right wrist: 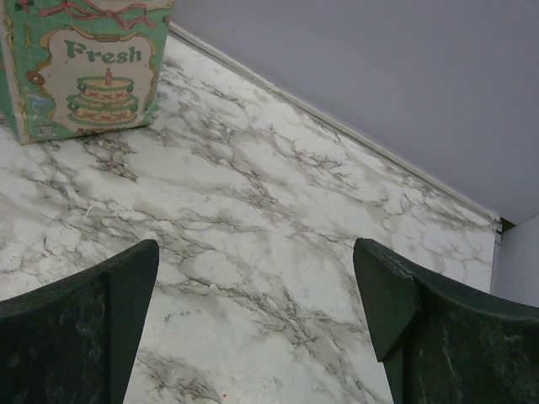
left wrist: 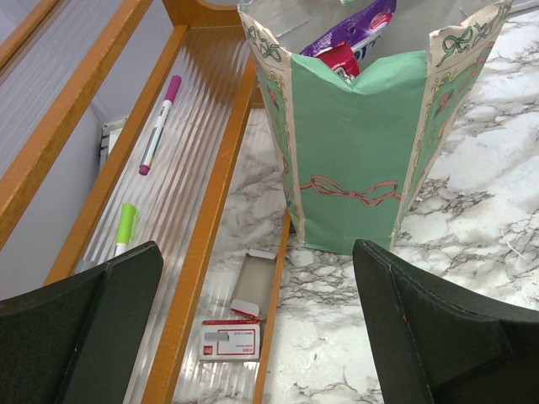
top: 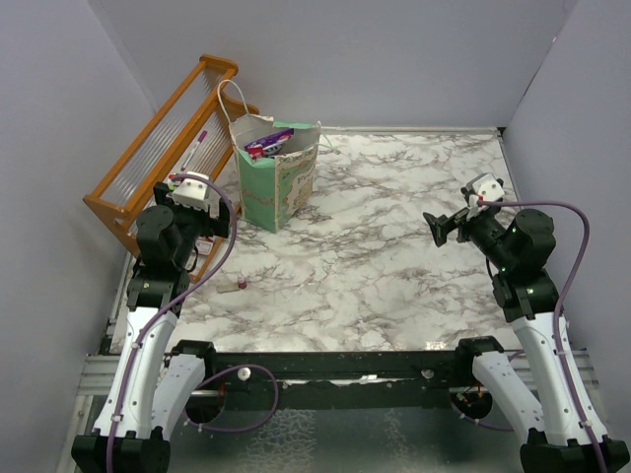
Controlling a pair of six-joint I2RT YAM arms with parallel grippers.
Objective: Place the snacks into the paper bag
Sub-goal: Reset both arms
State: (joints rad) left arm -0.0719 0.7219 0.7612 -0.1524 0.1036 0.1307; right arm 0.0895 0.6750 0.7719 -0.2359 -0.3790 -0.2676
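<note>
Apparently near done: snacks (top: 268,143) sit inside paper bag (top: 279,192), upper left; none seen loose on counter (top: 394,261); both jaws apart, empty.

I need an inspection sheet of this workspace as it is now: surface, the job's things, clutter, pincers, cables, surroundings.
Surface: marble table; no packets seen loose on it.
Job's things: paper bag upright, top open, far left; purple and red snacks inside it.
Clutter: orange rack beside the bag, holding two markers and a white-and-red card; red-capped tube on the table.
Pincers: left pincer open, holding nothing, facing the bag; right pincer open, holding nothing, over bare marble.
Cables: purple cables along both arms, clear of the bag.
Surroundings: grey walls on three sides.
</note>
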